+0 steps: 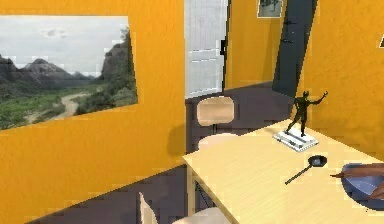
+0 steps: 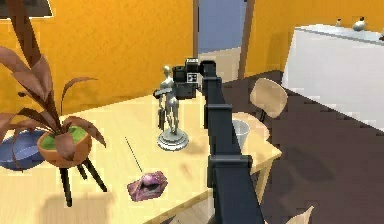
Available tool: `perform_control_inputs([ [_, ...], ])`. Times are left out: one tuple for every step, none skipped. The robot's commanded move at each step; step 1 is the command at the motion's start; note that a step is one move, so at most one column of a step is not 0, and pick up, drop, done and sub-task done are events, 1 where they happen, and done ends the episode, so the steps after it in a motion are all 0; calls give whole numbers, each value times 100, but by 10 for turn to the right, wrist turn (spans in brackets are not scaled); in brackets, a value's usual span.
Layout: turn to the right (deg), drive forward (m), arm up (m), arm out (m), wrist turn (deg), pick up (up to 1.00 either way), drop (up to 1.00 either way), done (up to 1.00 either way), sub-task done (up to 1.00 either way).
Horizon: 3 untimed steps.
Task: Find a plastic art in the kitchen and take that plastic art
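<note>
Dark square arm bar [image 2: 226, 150] reaches up the arm side view to the end effector [image 2: 173, 80], which sits level with the head of a glossy silver-grey figurine [image 2: 172, 118] on a round base; whether it holds anything cannot be told. Likely the plastic art, that figurine stands upright on the pale wooden desk [image 2: 110, 122], its body just below the end effector.

walls [image 1: 160, 110]: orange
table [image 1: 250, 165]: pale wood
door [image 1: 205, 45]: white
statue [image 1: 300, 115]: dark, white base
figurine [image 2: 170, 110]: silver-grey
arm [image 2: 225, 160]: black
painting [image 1: 65, 70]: green hills, grey sky
</note>
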Motion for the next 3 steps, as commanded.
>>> perform_control_inputs([
  [0,0,0,0,0,100,0,0,0],
  [0,0,6,0,0,0,0,0,0],
  [0,0,0,0,0,0,0,100,0],
])
